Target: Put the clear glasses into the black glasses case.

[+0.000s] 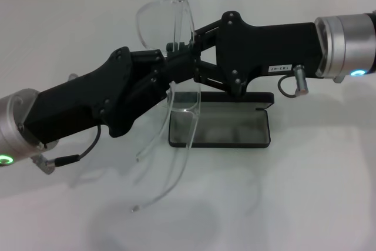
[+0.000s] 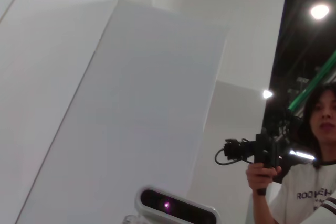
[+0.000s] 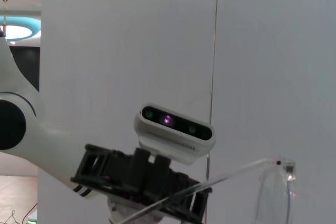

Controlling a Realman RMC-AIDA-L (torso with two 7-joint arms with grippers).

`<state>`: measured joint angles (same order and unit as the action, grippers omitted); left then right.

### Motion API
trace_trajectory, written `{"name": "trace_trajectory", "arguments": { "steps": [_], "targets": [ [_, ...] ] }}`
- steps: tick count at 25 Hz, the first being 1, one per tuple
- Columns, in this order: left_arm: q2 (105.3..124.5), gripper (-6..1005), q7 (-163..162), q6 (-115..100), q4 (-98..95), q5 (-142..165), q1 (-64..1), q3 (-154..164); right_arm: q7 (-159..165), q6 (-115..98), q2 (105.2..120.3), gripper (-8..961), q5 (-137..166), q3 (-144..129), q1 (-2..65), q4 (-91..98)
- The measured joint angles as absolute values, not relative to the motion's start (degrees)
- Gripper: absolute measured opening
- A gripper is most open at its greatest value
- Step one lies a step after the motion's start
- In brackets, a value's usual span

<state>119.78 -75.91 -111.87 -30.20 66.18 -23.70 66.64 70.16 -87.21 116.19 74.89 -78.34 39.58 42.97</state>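
Overhead, left gripper and right gripper meet mid-air, both jaws clamped on the clear glasses, arms dangling over the open black glasses case on the white surface. Right gripper's label unreadable.

clear glasses above black glasses case

From the head we look steeply down, close on the white tabletop. Our left wrist view faces up and outward at white wall panels and a bystander. Each wrist view shows the other arm's white oblong wrist camera.
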Motion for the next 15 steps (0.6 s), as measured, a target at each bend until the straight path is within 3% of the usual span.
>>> {"name": "trace_trajectory", "arguments": {
  "steps": [15],
  "targets": [
    [119.71,51,-73.7,-111.7,-28.0,65.9,-24.0,66.2,68.6,-89.7,116.19,106,72.0,-79.1,39.2,43.0]
  ]
}}
